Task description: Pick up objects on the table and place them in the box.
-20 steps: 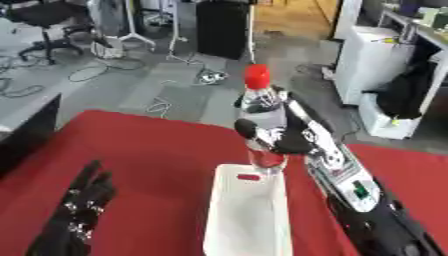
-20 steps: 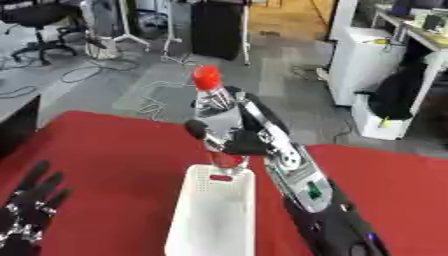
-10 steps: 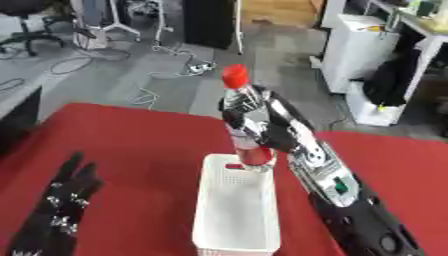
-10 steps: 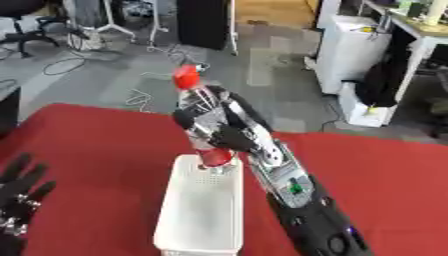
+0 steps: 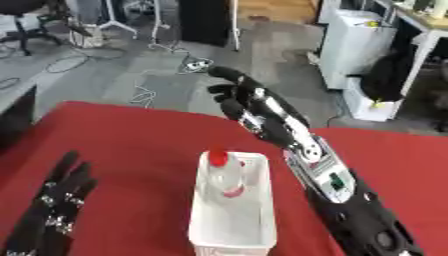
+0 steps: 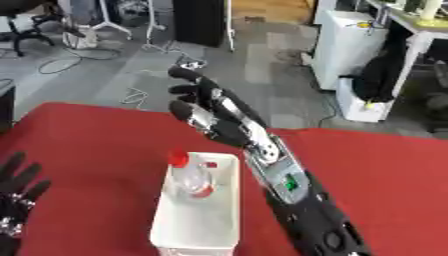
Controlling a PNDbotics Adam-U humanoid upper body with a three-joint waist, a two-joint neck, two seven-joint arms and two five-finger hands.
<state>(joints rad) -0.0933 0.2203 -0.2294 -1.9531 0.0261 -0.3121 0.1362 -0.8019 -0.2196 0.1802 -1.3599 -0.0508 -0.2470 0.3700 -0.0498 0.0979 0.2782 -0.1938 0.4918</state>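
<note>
Red cloth covers the table (image 5: pixel 131 145), and on it a white box (image 5: pixel 234 227) stands lengthwise, running from the centre of the view toward 6 o'clock. A clear bottle (image 5: pixel 226 177) with a red cap (image 5: pixel 217 157) lies inside the box at its far end, cap toward 12 o'clock (a red band shows lower on its body).

The right hand (image 5: pixel 254 107) hangs in the air at about 12 o'clock from the bottle, above the table's far edge, fingers open but curved, holding nothing. Its black forearm (image 5: pixel 341 200) runs down to 5 o'clock just beside the box's right wall. The left hand (image 5: pixel 52 210) rests at 8 o'clock near the lower corner, fingers straight and pointing up, well apart from the box.

Beyond the table lies grey floor with loose cables (image 5: pixel 61 62), a power strip (image 5: pixel 197 64), a white cabinet (image 5: pixel 354 42) at 1 o'clock and a dark bag (image 5: pixel 389 80) beside it. Nothing lies between the right hand and the box.
</note>
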